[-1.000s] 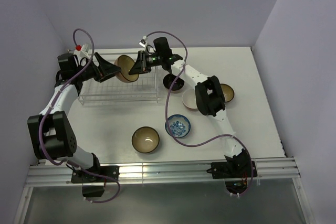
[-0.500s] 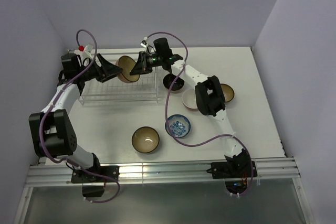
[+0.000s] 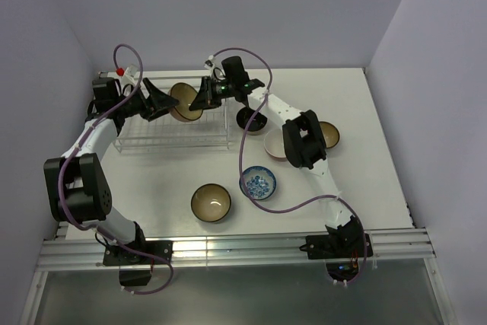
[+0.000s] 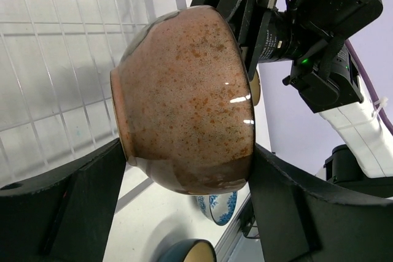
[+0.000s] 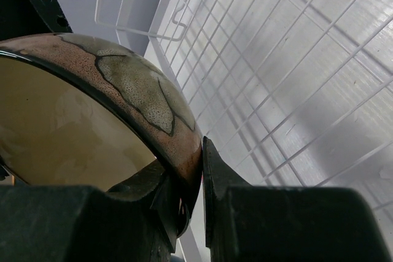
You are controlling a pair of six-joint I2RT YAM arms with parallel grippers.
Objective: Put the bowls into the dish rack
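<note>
Over rack (image 5: 295, 59): right gripper (image 5: 199, 179) clamped on tan bowl (image 4: 184, 96) rim; left gripper (image 4: 187, 154) fingers spread astride it (grip unclear).

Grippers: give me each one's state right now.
Left gripper: jaws wide around the tan bowl; whether they grip it cannot be told.
Right gripper: closed on that bowl's rim.
</note>
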